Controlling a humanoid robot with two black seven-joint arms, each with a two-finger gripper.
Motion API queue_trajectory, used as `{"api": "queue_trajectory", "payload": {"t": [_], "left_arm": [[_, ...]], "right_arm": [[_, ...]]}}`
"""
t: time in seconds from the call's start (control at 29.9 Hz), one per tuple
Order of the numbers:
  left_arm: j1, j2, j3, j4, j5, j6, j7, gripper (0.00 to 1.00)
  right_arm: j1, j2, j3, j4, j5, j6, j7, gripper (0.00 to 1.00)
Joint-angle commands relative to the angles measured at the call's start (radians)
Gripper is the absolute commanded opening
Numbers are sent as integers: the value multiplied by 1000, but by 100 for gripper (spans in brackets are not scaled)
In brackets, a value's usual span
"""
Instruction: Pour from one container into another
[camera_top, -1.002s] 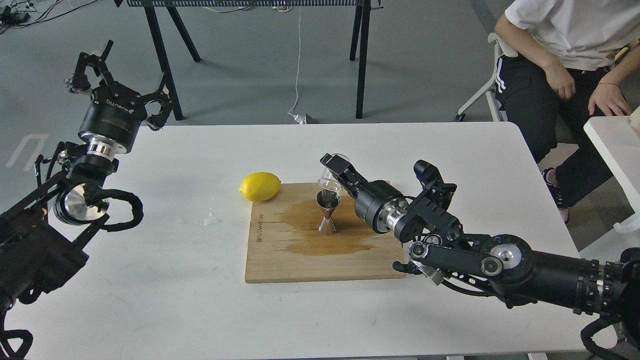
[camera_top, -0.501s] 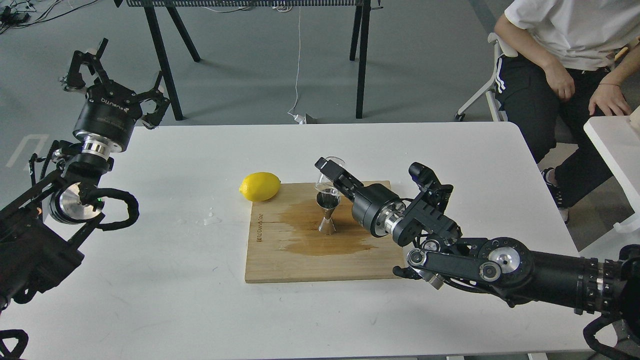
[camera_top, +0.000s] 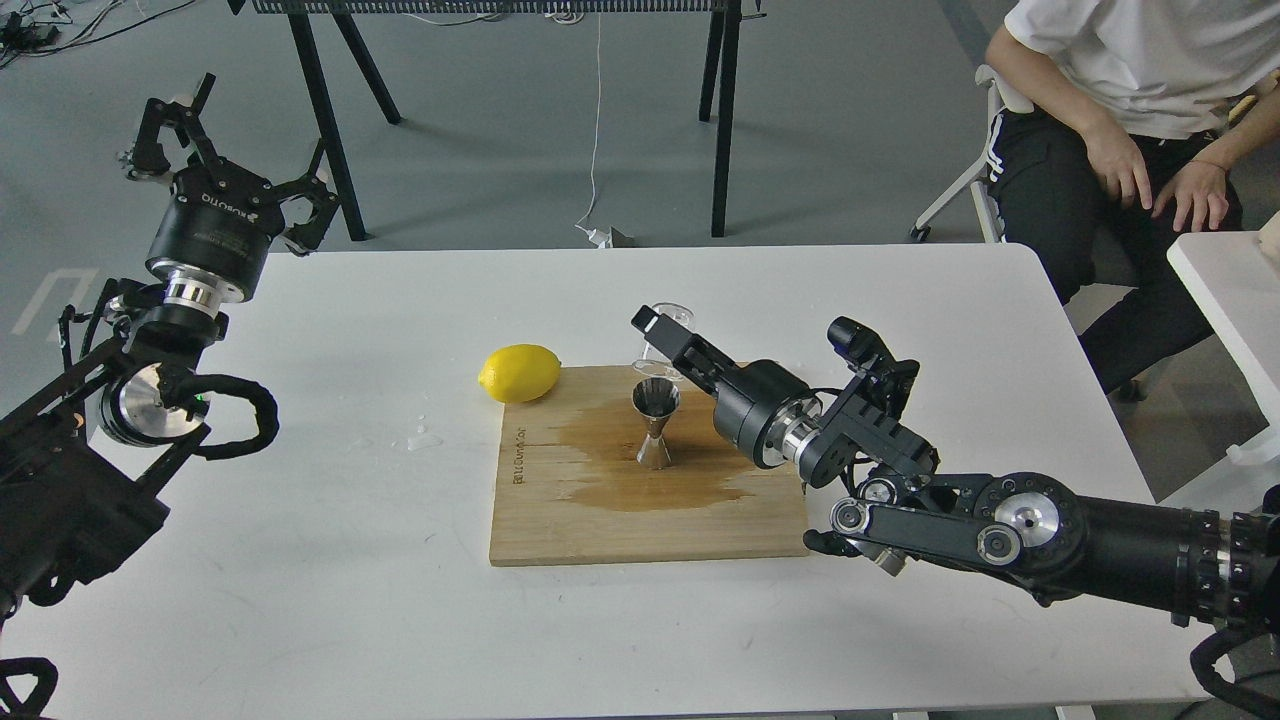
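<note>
- The right gripper (camera_top: 668, 335) has lifted and tipped back since a moment ago, so the clear glass cup (camera_top: 664, 340) no longer hangs mouth-down over the steel jigger (camera_top: 655, 424); the pour looks finished.
- Its fingers are closed on the cup, held just behind the jigger.
- The jigger stands upright mid-board on the wet-stained cutting board (camera_top: 640, 520), the lemon (camera_top: 520, 372) at the board's far left corner.
- The left gripper (camera_top: 225, 150) hangs spread and empty over the desk's (camera_top: 300, 560) far left corner.

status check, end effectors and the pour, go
Right end effector shut on glass cup, tipped above jigger. Left end effector open, off the table edge. Jigger upright on wet board; lemon at its far left corner.
</note>
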Motion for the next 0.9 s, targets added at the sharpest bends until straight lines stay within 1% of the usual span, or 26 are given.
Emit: {"api": "queue_trajectory", "payload": {"t": [0.0,0.17,0.27,0.4,0.6,0.7,0.87], "left_arm": [[-1,1,-1,0,0,0,0,100],[-1,1,1,0,0,-1,0,100],[-1,1,2,0,0,0,0,100],[-3,-2,5,0,0,0,0,100],[-10,-6,8,0,0,2,0,100],[-12,-5,10,0,0,2,0,100],[-12,-6,10,2,0,2,0,100]], "right_arm": [[-17,-6,22,2,5,0,4,39],[-71,-34,109,28,14,0,-2,39],[-105,-81,172,52,97,9,-7,40],[-152,-98,267,58,195,39,-8,40],[-261,-103,457,55,371,116,-19,40],[-303,-101,535,51,492,151,-37,40],[-359,-103,620,38,689,239,-46,40]]}}
